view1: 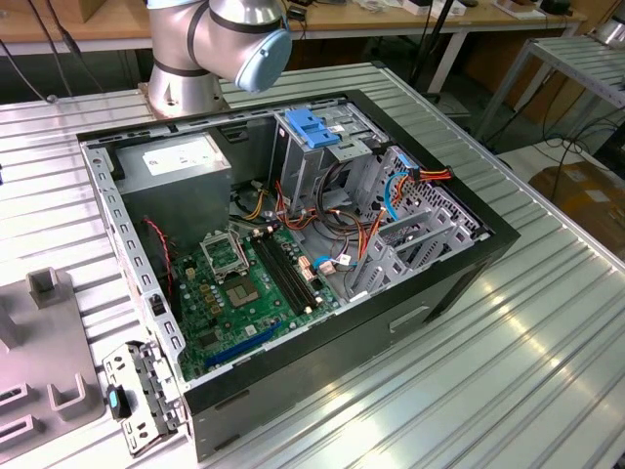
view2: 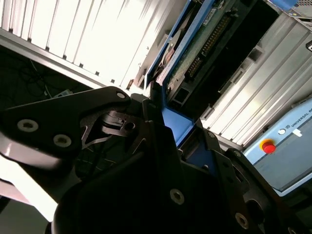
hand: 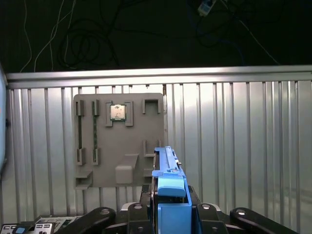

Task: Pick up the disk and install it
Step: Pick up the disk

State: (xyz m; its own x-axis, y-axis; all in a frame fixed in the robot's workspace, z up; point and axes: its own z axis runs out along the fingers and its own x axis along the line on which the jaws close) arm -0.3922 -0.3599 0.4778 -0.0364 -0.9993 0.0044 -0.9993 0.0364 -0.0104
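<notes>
Little can be read. Inside the computer case (view1: 391,327), in the corner nearest the arm's base, the grey power-supply box (view1: 176,186) carries a white label (view1: 181,154); its print is too fine to make out. In the second wrist view a pale panel (view2: 292,165) bears a line of dark capital lettering (view2: 297,118) just beside a red button (view2: 266,146). A small pale tag (view2: 210,18) sits on the board side of the disk (view2: 197,51), clamped in the hand (view2: 178,126); it is illegible.
</notes>
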